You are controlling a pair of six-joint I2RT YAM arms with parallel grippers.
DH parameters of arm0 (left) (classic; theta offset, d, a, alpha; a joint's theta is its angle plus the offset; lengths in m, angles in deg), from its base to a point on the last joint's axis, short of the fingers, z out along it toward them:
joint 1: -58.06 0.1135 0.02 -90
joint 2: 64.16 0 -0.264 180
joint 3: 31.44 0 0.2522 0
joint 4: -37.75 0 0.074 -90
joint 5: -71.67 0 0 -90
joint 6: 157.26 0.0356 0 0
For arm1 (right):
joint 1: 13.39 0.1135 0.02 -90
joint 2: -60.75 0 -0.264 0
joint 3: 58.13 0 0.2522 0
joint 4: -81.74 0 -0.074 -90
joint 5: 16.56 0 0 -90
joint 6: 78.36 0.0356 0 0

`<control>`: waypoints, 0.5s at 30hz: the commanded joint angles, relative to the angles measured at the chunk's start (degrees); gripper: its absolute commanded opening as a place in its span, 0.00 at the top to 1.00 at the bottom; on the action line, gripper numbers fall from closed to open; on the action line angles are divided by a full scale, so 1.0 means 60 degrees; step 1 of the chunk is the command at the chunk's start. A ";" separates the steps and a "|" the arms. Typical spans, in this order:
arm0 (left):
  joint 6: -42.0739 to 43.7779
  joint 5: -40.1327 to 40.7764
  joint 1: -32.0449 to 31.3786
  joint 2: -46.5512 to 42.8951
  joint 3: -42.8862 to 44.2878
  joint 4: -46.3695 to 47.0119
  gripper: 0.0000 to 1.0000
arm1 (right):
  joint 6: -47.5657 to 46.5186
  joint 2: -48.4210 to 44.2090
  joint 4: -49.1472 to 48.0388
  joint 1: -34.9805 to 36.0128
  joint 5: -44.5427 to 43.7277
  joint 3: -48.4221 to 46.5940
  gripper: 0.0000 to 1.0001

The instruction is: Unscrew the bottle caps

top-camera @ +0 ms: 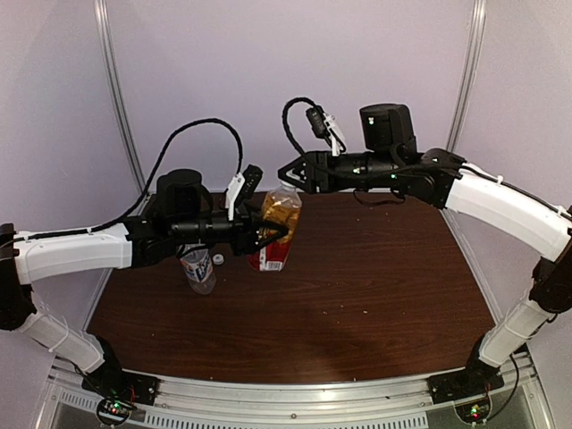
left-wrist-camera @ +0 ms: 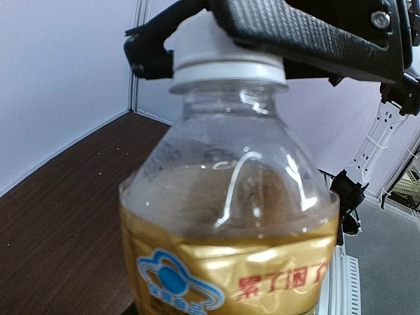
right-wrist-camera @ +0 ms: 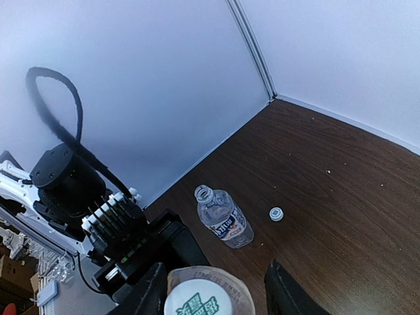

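Observation:
The amber bottle (top-camera: 280,223) with the red-yellow label is held round its body by my left gripper (top-camera: 271,235), which is shut on it. It fills the left wrist view (left-wrist-camera: 230,216), where my own fingers are hidden. Its white cap (left-wrist-camera: 226,56) is on the neck. My right gripper (right-wrist-camera: 213,296) is open and straddles that cap (right-wrist-camera: 200,300) from above. One finger (right-wrist-camera: 143,298) is close beside the cap, the other (right-wrist-camera: 287,295) stands apart from it. The colourless bottle (right-wrist-camera: 224,217) stands uncapped on the table, also in the top view (top-camera: 197,268). Its loose white cap (right-wrist-camera: 276,213) lies beside it.
The dark wood table (top-camera: 375,277) is walled by pale panels at the back and sides. The loose cap (top-camera: 217,259) lies between the two bottles. The left arm's black wrist and cable (right-wrist-camera: 72,190) sit close under the right gripper.

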 commanded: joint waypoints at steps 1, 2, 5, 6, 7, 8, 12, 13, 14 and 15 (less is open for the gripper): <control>0.0148 0.0150 -0.0018 -0.0301 0.0201 0.0171 0.65 | 0.0155 0.0037 -0.0432 0.0067 0.0183 0.0128 0.51; 0.0146 0.0154 -0.0016 -0.0297 0.0209 0.0183 0.65 | 0.0167 0.0030 -0.0462 0.0065 0.0185 0.0168 0.53; 0.0153 0.0157 -0.0018 -0.0276 0.0201 0.0187 0.65 | 0.0206 -0.0035 -0.0583 0.0063 0.0219 0.0320 0.60; 0.0160 0.0147 -0.0018 -0.0277 0.0201 0.0188 0.65 | 0.0208 -0.0056 -0.0615 0.0066 0.0245 0.0340 0.63; 0.0148 0.0163 -0.0018 -0.0279 0.0194 0.0179 0.65 | 0.0208 -0.0065 -0.0632 0.0067 0.0272 0.0359 0.66; 0.0150 0.0192 -0.0007 -0.0287 0.0187 0.0185 0.65 | 0.0208 -0.0079 -0.0641 0.0067 0.0312 0.0359 0.69; 0.0149 0.0240 -0.0025 -0.0309 0.0165 0.0224 0.65 | 0.0181 -0.0172 -0.0842 0.0067 0.0387 0.0485 0.81; 0.0139 0.0239 -0.0019 -0.0309 0.0158 0.0235 0.65 | 0.0172 -0.0212 -0.0911 0.0061 0.0385 0.0544 0.84; 0.0147 0.0229 -0.0015 -0.0309 0.0158 0.0229 0.65 | 0.0158 -0.0253 -0.0987 0.0053 0.0381 0.0619 0.90; 0.0137 0.0224 -0.0008 -0.0305 0.0145 0.0228 0.65 | 0.0138 -0.0295 -0.1070 0.0060 0.0379 0.0681 0.94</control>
